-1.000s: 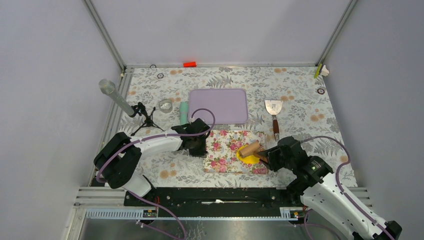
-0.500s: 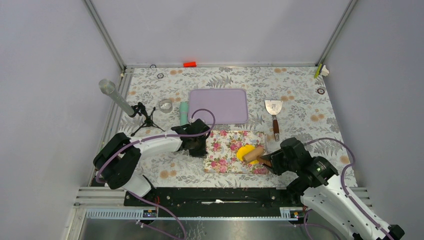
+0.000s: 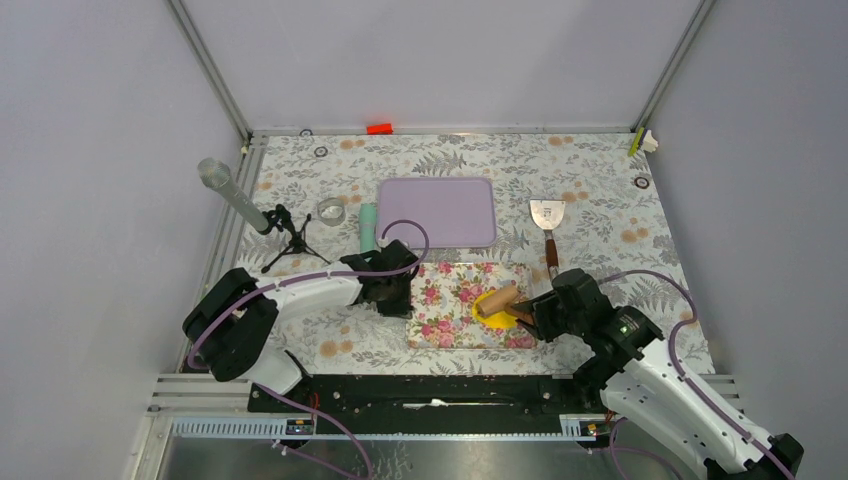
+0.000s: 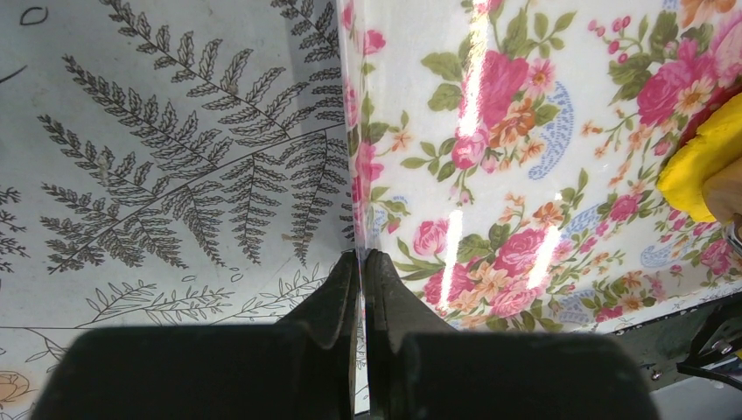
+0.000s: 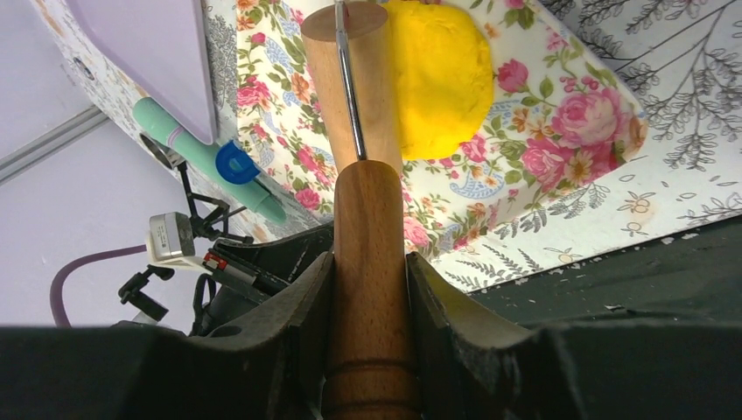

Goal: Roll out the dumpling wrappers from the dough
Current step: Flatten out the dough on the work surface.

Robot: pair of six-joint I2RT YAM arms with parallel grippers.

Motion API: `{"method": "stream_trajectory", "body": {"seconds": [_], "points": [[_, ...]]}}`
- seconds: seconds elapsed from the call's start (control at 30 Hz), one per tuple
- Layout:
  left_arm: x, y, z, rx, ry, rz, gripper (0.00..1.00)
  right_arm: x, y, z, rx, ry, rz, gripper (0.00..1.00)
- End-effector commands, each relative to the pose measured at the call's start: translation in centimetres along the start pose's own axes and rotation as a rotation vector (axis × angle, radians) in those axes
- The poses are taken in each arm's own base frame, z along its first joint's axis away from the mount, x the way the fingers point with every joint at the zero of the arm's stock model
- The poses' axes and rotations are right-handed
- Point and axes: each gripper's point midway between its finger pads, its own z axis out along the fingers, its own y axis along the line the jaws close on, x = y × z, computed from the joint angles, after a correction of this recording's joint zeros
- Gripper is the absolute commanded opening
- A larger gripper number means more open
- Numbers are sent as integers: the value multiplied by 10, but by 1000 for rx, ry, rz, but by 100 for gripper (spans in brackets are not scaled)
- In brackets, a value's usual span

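Right gripper [image 5: 369, 261] is clamped on the rolling pin [image 5: 352, 87] handle. The roller sits on the yellow dough [image 5: 442, 79], near-right on the floral mat [image 4: 525, 131], with its long axis pointing left from the claw. Left gripper [image 4: 360, 262] is closed tight at the mat's left edge.

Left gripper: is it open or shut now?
Shut. The left gripper has its fingers pressed together at the edge of the floral mat.
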Motion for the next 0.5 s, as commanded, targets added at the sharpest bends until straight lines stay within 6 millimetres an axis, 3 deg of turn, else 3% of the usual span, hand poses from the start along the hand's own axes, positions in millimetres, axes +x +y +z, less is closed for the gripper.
{"method": "stream_trajectory", "body": {"seconds": [0.0, 0.23, 0.47], "points": [[17, 14, -5, -40, 48, 39, 0, -18, -67, -9, 266, -73, -50, 0], [18, 17, -2, -57, 59, 62, 0, -17, -70, -27, 305, -60, -102, 0], [18, 18, -1, -62, 61, 61, 0, -17, -45, -25, 258, -82, -108, 0]]}}
